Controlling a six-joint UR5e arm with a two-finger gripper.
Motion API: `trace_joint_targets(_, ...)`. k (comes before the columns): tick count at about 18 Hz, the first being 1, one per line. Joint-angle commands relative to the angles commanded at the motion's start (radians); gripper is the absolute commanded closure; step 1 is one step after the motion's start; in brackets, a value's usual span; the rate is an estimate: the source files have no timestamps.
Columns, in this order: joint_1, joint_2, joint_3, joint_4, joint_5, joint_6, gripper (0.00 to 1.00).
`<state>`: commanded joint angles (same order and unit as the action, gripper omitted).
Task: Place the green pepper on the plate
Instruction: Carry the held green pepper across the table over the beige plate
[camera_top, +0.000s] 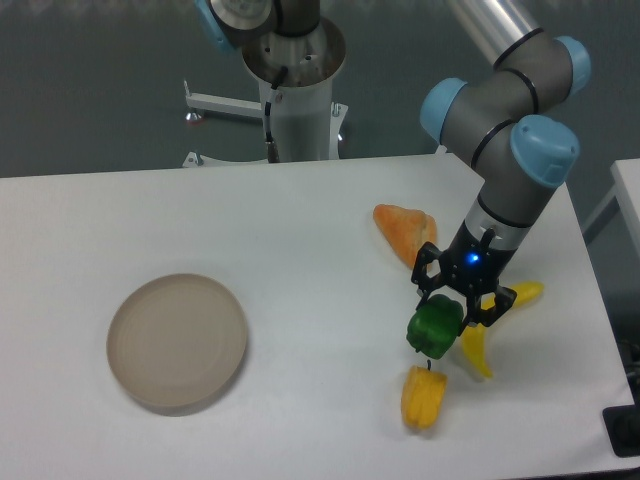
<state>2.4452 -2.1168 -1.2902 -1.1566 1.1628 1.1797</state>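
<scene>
The gripper (440, 322) is closed around the green pepper (434, 327), held at its tip above the table (300, 250). The plate (177, 342) lies well apart at nine o'clock. No writing is legible.

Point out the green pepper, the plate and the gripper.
green pepper (434, 327), fixed camera, its glossy front.
plate (177, 342), fixed camera, centre of its bare dish.
gripper (452, 305), fixed camera, between the fingertips.

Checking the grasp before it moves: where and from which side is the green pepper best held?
Across its blocky sides, from above. The gripper already closes on the green pepper that way; the yellow pepper and banana crowd its lower sides.
</scene>
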Motion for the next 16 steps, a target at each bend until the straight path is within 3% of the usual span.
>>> trace_joint_targets(5, -0.025, -0.021, 0.021, -0.002, 0.006, -0.012, 0.64)
trace_joint_targets(7, -0.055, -0.012, 0.026, -0.003, 0.015, -0.087, 0.64)
trace_joint_targets(16, -0.305, 0.176, -0.067, -0.014, 0.242, -0.526, 0.63)
